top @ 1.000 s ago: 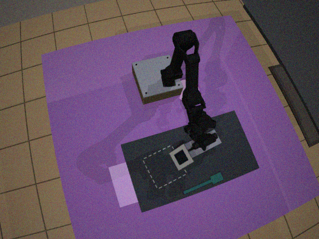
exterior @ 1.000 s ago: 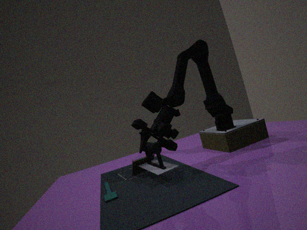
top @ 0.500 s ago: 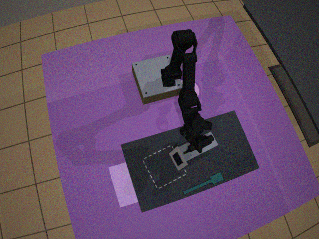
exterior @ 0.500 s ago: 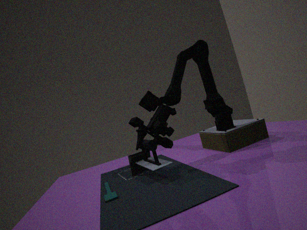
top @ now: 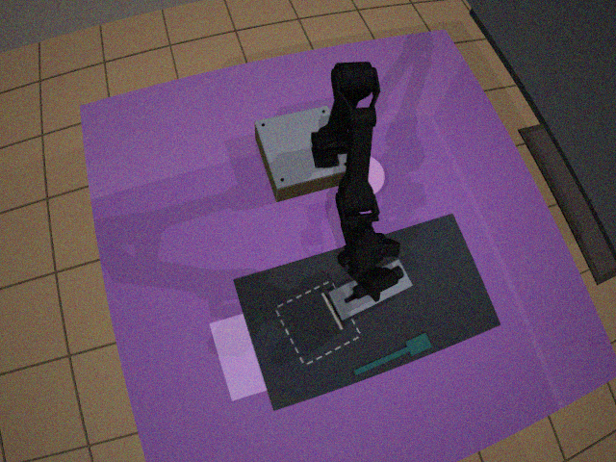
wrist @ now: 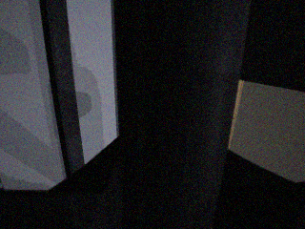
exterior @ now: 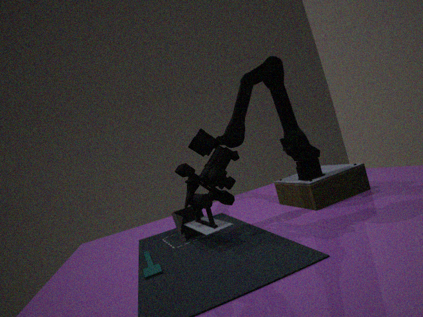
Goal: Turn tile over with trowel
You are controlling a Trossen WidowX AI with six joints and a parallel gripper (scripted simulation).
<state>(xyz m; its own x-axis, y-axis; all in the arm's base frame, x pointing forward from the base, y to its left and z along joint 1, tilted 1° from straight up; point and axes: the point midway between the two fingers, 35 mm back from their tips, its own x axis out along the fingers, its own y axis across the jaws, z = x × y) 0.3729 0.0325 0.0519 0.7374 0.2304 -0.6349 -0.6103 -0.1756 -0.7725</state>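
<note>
My gripper is shut on the black handle of the trowel and holds it low over the mat. Its flat grey blade shows beneath the gripper. The tile stands nearly upright on edge at the blade's left end in the top view, where it shows as a thin pale strip. It is inside the right part of the dashed outline. Its marked face cannot be made out. Whether blade and tile touch is unclear.
A teal tool lies on the mat near its front edge. A pale rectangle is beside the mat's left edge. A pink disc is partly behind the arm. The arm's base box stands behind the mat.
</note>
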